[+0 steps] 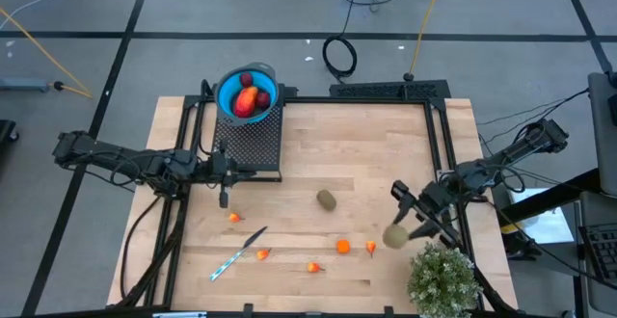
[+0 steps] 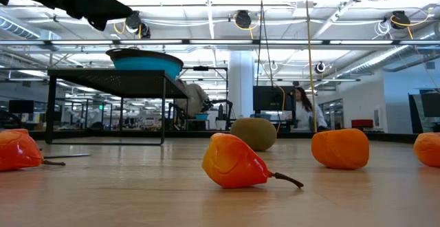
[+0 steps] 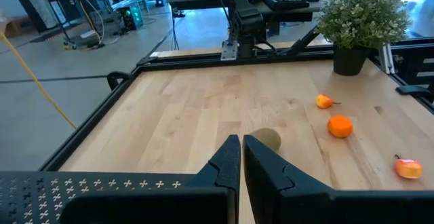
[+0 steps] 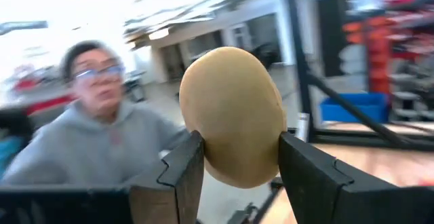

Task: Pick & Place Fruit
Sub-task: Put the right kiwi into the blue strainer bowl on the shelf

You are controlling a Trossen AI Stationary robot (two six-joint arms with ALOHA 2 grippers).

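My right gripper hovers over the table's near right part, shut on a tan oval fruit. An olive-brown oval fruit lies mid-table, with several small orange pieces near the front edge. A blue bowl holding dark red and red-orange fruit sits on a black perforated rack at the far left. My left gripper is shut on nothing, held level over the rack's near edge. My right gripper pinches the tan oval fruit by its two opposite sides between the two fingers. Most of the fruit stands out beyond the fingertips. It is lifted clear of the table.
A thin silver-blue knife lies near the front left. A bushy green plant stands at the near right corner, close to my right gripper. A person in a grey hoodie shows beyond the table. Bare wood lies mid-table toward the far side.
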